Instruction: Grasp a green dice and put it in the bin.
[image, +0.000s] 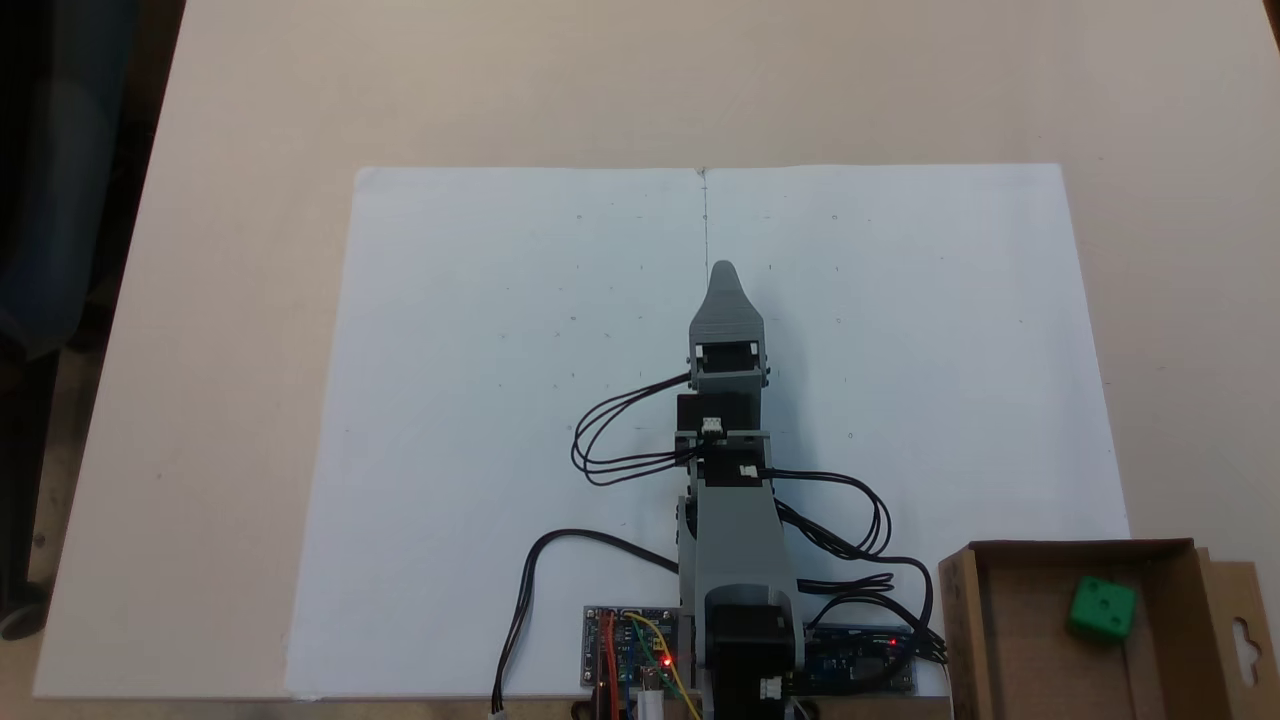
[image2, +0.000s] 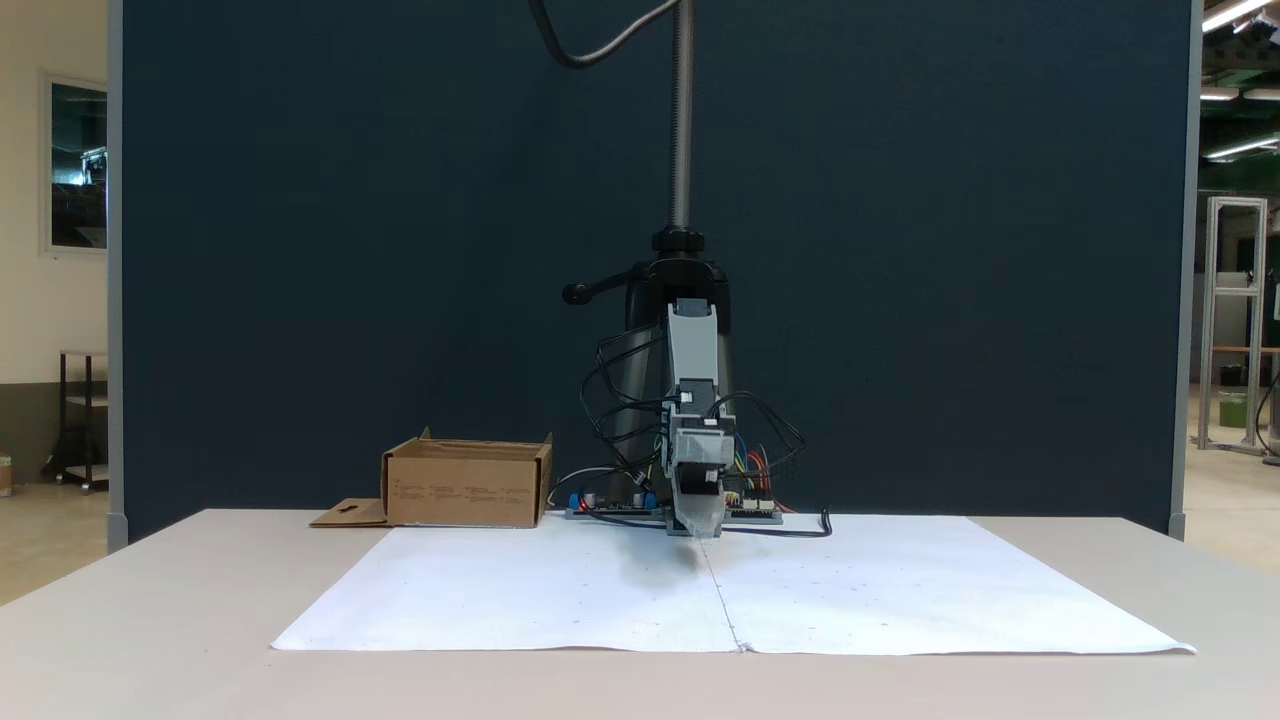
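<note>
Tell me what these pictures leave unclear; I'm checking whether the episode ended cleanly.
- Gripper: in both fixed views its jaws overlap, so open or shut cannot be told.
- Green dice: the front fixed view has it behind the cardboard box wall.
- Box's near part: cut off by the bottom edge of the top-down fixed view.

green dice (image: 1101, 608) in bin (image: 966, 640)

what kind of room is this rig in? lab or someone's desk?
Likely a lab or workshop. A dark partition panel stands behind the table, an aluminium frame rack stands beyond it under ceiling strip lights, and bare circuit boards sit at the arm's base.
</note>
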